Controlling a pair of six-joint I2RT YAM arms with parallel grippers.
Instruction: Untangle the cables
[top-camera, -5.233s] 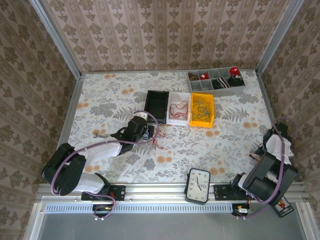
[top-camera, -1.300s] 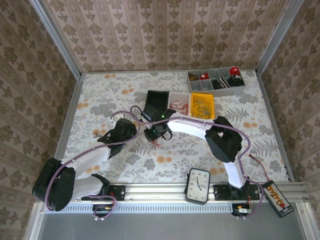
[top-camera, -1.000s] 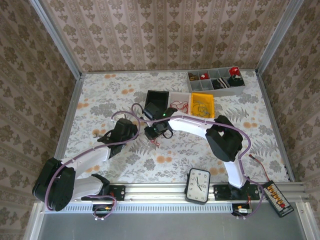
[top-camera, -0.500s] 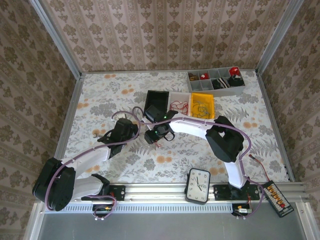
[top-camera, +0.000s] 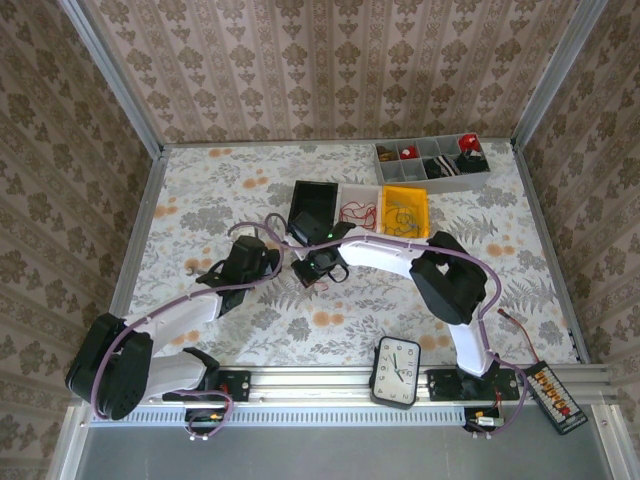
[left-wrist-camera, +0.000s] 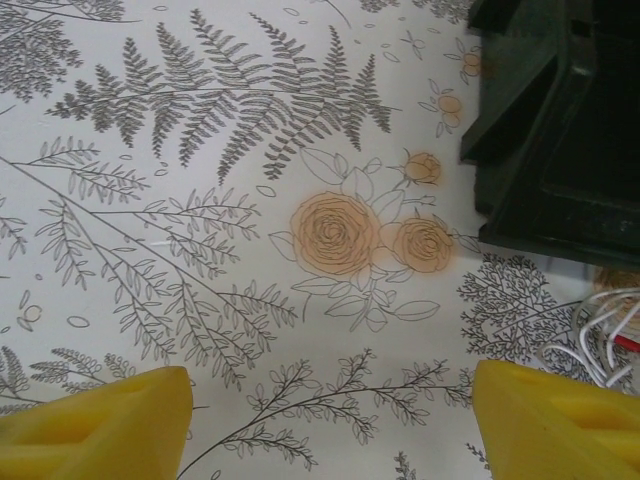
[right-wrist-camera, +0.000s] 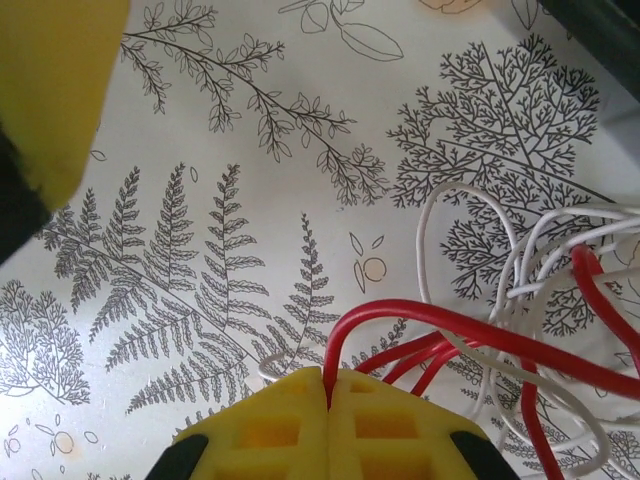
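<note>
Looking through the right wrist camera, we see the right gripper (right-wrist-camera: 328, 395) clamped on a red strand of the thin red and whitish cables (right-wrist-camera: 480, 335). In the left wrist view, the left gripper (left-wrist-camera: 330, 425) gapes wide, empty. From above, the cables lie mid-way across the floral-clothed table (top-camera: 200, 200), near the black plastic bin (top-camera: 312, 208).

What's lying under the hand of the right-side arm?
A tangle of red cables and white cables on the flowered tablecloth. The right hand pinches one red strand. Whatever lies directly beneath the hand itself is covered.
</note>
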